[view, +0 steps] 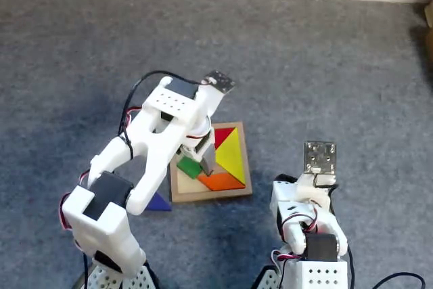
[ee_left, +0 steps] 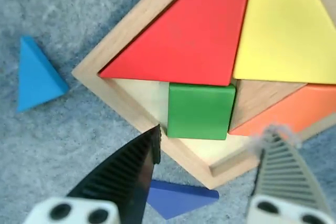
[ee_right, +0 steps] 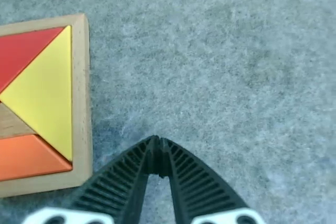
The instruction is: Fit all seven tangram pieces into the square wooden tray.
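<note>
The square wooden tray (view: 244, 167) lies on the grey carpet. In it are a red triangle (ee_left: 194, 30), a yellow triangle (ee_left: 283, 30), an orange piece (ee_left: 294, 108) and a green square (ee_left: 201, 111). Bare tray floor shows around the green square. My left gripper (ee_left: 212, 132) hangs open just above the green square, one finger on each side, at the tray's near left corner (view: 205, 162). A dark blue triangle (view: 159, 202) and a light blue triangle (ee_left: 37, 74) lie on the carpet outside the tray. My right gripper (ee_right: 157, 156) is shut and holds nothing, over carpet right of the tray (ee_right: 83, 98).
Open grey carpet (view: 325, 65) stretches behind and to both sides of the tray. The left arm (view: 149, 153) covers the tray's left part in the high view. The right arm (view: 308, 221) sits folded near the front edge.
</note>
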Controlling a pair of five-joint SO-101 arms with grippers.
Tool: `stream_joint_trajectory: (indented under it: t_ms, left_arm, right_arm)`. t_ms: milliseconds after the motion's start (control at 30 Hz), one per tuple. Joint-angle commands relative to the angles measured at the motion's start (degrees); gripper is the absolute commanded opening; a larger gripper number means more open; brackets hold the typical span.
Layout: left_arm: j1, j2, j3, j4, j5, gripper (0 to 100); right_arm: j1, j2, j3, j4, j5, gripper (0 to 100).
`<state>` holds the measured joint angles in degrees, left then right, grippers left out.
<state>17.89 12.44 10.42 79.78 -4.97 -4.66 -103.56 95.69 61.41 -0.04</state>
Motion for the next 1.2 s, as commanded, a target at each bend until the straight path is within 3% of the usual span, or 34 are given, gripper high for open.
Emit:
stream_joint_trajectory:
  t_ms: [0, 367, 600, 1167]
  left_arm:
    - [-3.21, -0.66, -3.65, 0.35, 0.35, 29]
    - [-8.40, 0.13, -2.68, -0.62, 0.00, 23]
    - [-8.22, 4.88, 0.40, -6.07, 0.00, 23]
    - [-4.35, 8.40, -7.87, -5.80, 5.71, 23]
  right_arm:
    - [0.75, -0.48, 8.22, -1.71, -0.35, 1.2]
    - [0.84, -0.48, 8.22, -1.71, -0.35, 1.2]
    - [0.84, -0.48, 8.22, -1.63, -0.35, 1.2]
    - [0.84, -0.48, 8.22, -1.63, -0.35, 1.2]
